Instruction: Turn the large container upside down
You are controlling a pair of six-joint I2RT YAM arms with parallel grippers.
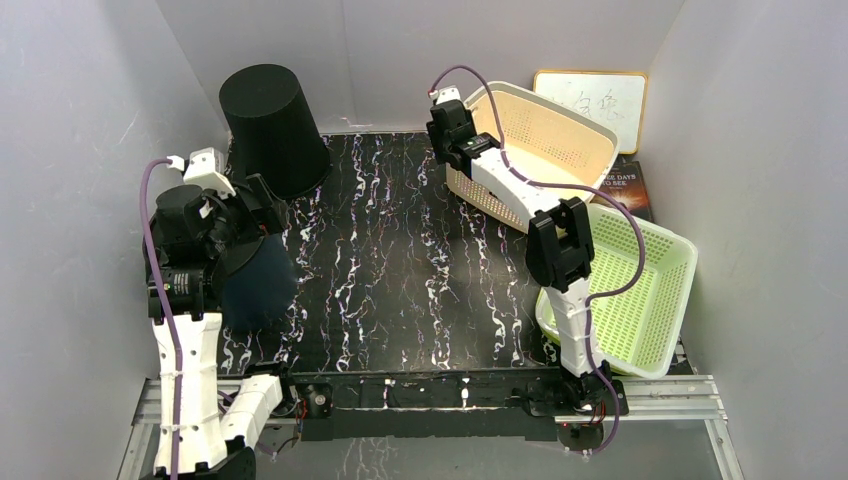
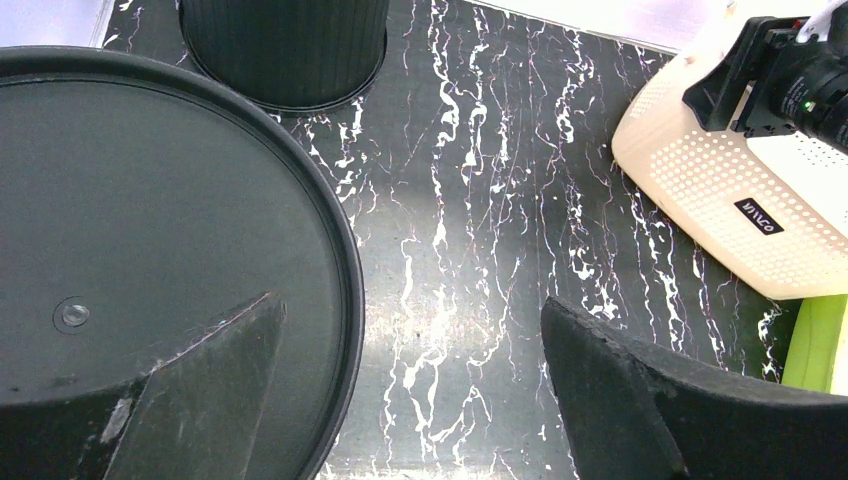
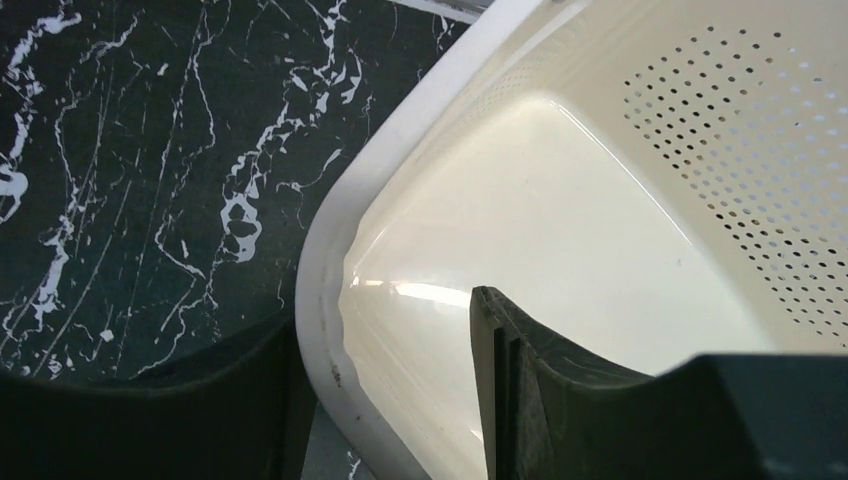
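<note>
The large container, a cream perforated basket (image 1: 545, 140), stands tilted at the back right, its opening facing up and toward the camera. My right gripper (image 1: 447, 112) straddles its near-left corner. In the right wrist view the right gripper (image 3: 385, 320) has one finger outside against the white rim (image 3: 322, 250) and the other inside the basket, a gap still between that finger and the wall. My left gripper (image 1: 262, 212) hangs wide open over the flat bottom of an upturned dark bin (image 2: 150, 220), holding nothing.
A second black bin (image 1: 272, 125) stands upside down at the back left. A green perforated basket (image 1: 640, 290) lies at the right, next to the right arm. A whiteboard (image 1: 592, 98) and a book (image 1: 625, 185) sit behind the cream basket.
</note>
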